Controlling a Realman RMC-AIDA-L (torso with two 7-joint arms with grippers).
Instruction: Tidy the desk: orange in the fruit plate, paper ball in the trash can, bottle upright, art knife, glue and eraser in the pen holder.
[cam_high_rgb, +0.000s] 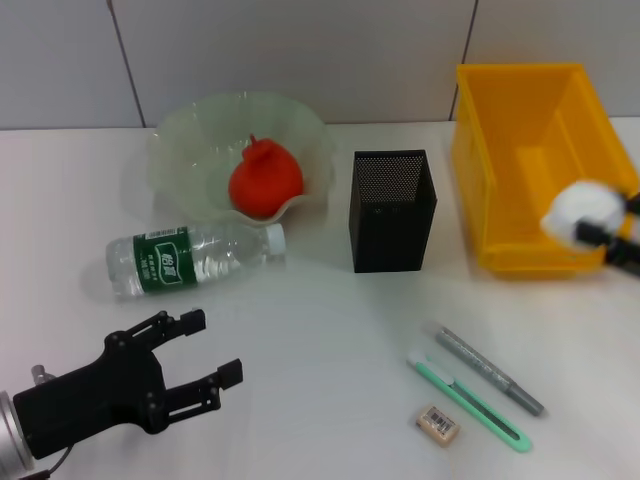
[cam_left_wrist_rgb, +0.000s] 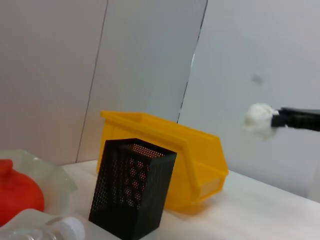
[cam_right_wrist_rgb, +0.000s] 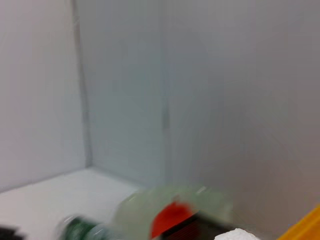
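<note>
Orange (cam_high_rgb: 265, 180) sits in the fruit plate (cam_high_rgb: 190, 140) at the worktop's (cam_high_rgb: 330, 330) rear edge; bottle (cam_high_rgb: 190, 259) lies before it, pen holder (cam_high_rgb: 392, 210) beside, trash can (cam_high_rgb: 520, 150) toward the right edge.

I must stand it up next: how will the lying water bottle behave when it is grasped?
The bottle lies on its round side, so a nudge probably rolls it. It looks nearly empty, hence likely light, and its thin clear wall may dent under the claw.

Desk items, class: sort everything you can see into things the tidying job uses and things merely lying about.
Job things: orange, fruit plate, bottle, pen holder, yellow bin, paper ball held by the right gripper, art knife, grey pen-like stick, eraser.

Lying about: nothing; the left gripper hangs open.
</note>
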